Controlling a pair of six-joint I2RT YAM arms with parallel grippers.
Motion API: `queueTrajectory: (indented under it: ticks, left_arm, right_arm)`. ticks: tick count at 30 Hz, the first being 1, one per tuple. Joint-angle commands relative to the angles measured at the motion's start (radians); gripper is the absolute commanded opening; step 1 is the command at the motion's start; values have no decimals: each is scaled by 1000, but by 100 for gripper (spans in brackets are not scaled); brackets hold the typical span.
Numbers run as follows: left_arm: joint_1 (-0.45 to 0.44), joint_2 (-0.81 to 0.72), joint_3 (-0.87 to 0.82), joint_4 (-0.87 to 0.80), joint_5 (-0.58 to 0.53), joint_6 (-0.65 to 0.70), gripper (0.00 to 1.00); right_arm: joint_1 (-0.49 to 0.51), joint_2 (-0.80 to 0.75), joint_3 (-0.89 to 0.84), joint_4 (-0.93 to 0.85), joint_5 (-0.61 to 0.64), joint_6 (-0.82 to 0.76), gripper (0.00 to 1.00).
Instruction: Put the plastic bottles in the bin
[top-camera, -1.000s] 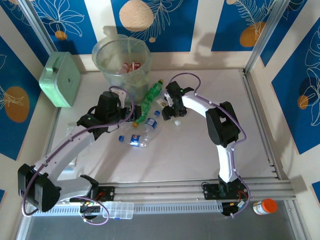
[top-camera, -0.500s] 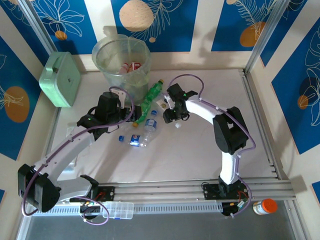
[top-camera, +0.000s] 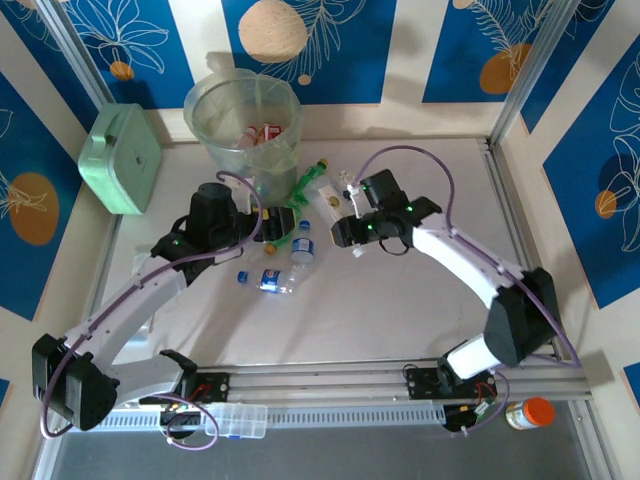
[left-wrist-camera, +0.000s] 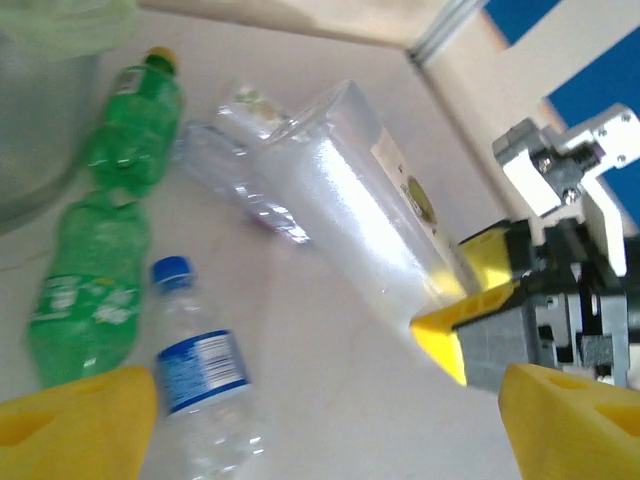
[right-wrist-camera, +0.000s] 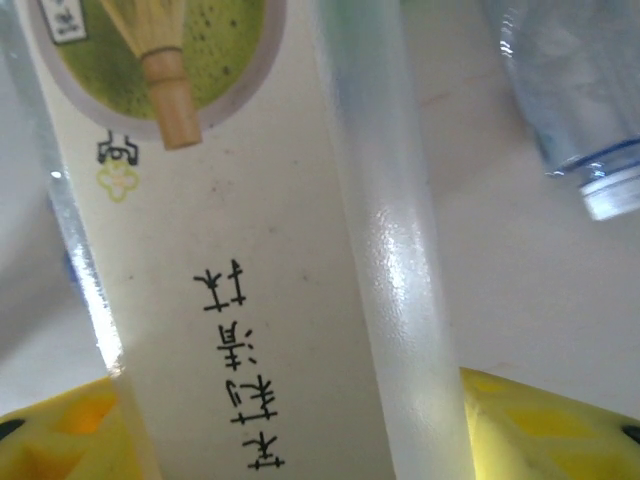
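Clamps frosted container (left-wrist-camera: 340, 190) at its end in right gripper (left-wrist-camera: 465, 285) jaws, near the bin (top-camera: 240, 150); could tilt and slip out. Holds left gripper (left-wrist-camera: 325, 425) jaws apart, also near the bin

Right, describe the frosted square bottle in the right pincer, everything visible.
The frosted bottle is long, square-sided, translucent plastic, seemingly empty. One face carries a cream label showing a bamboo whisk over green tea and black Chinese characters. It slants, one end clamped by the right pincer between its yellow fingers, the other end beside a crushed clear bottle.
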Motion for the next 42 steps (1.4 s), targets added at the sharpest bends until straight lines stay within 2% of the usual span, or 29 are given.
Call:
queueTrajectory:
  ticks: [1, 4, 7, 10, 14, 22, 26, 28, 32, 37, 42]
  left_arm:
    - [-5, -13, 20, 147, 148, -70, 92]
    - [-5, 4, 21, 227, 215, -72, 93]
    - [-6, 42, 10, 385, 341, -130, 93]
    - [-14, 103, -1, 593, 459, -231, 92]
    - [-24, 178, 21, 740, 545, -302, 92]
    - [-40, 256, 29, 981, 631, -398, 89]
    - [-44, 310, 43, 1117, 697, -496, 85]
    - [-46, 332, 56, 1160, 721, -537, 80]
    - [-48, 348, 64, 1175, 737, -543, 63]
    - [-49, 312, 66, 1022, 722, -422, 53]
    - [-48, 282, 71, 939, 705, -347, 51]
  right_arm:
    - [-21, -125, -68, 113, -216, 87, 50]
    - [-61, -230, -143, 205, -365, 157, 50]
    - [-90, -306, -197, 282, -500, 220, 49]
    - [-105, -342, -211, 302, -582, 250, 49]
    - [-134, -382, -259, 399, -682, 343, 49]
    - [-147, -424, -328, 542, -790, 463, 49]
    - [-153, -421, -363, 618, -830, 521, 49]
    - [-154, -421, -368, 622, -832, 524, 49]
    - [-162, -422, -368, 608, -823, 516, 49]
    - [-164, -418, -357, 557, -803, 487, 50]
    - [-160, -434, -352, 503, -765, 447, 75]
